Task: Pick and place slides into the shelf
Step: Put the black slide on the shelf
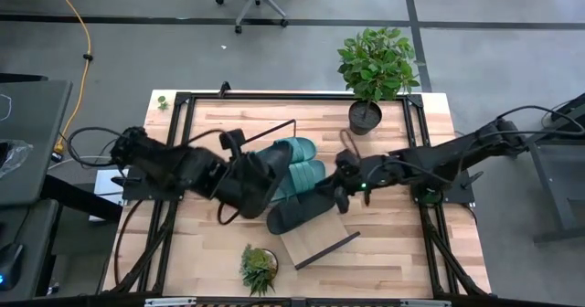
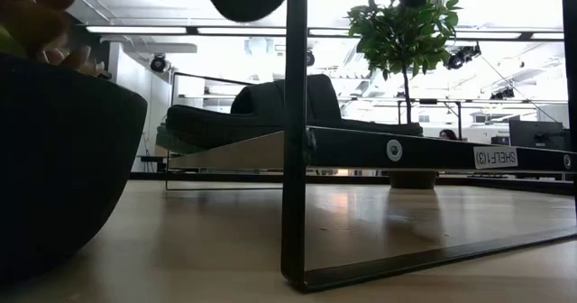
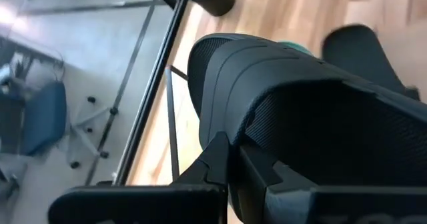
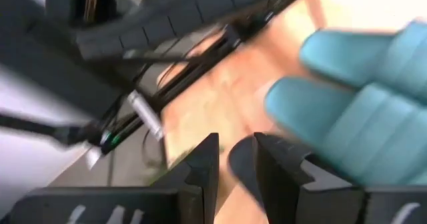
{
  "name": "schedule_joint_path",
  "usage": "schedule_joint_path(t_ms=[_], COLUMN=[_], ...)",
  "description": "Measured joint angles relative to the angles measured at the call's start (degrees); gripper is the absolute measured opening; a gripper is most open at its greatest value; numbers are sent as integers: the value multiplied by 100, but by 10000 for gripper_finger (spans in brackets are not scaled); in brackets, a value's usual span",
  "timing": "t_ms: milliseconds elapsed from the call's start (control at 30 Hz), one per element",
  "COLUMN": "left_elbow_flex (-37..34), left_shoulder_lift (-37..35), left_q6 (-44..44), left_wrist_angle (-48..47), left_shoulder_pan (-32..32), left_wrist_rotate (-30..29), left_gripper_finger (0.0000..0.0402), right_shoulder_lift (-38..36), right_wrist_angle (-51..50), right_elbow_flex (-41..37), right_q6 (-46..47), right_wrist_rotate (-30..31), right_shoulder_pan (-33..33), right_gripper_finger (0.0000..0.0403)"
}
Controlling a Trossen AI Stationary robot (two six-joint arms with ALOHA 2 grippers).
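Now the left gripper (image 1: 239, 186), clenched on a black slide (image 1: 260, 181), should lower it flat beside the other black slide (image 1: 306, 212) on the shelf (image 1: 315, 243); farther back, teal slides (image 1: 297, 165) sit there already; right gripper (image 1: 340, 197) part-open, apparently empty

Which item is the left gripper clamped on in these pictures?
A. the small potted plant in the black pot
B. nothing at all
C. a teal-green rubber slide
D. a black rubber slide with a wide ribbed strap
D: in the left wrist view the left gripper is shut on the black rubber slide, and the high view shows that slide held beside the teal-green rubber slides on the slanted light-wood shelf.
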Motion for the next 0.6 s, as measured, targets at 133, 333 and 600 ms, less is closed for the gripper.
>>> schedule_joint_path(t_ms=[133,333,600], left_elbow_flex=[0,0,0], left_shoulder_lift=[1,1,10], left_q6=[84,1315,2200], left_wrist_angle=[530,1959,2451], left_shoulder_pan=[392,918,1062], left_wrist_rotate=[22,257,533], left_gripper_finger=[2,2,2], right_shoulder_lift=[-282,-312,-582], right_wrist_angle=[-242,-217,-299], right_elbow_flex=[0,0,0], right_q6=[131,295,112], right_wrist_rotate=[862,1088,1537], right_shoulder_pan=[196,238,330], right_gripper_finger=[83,83,83])
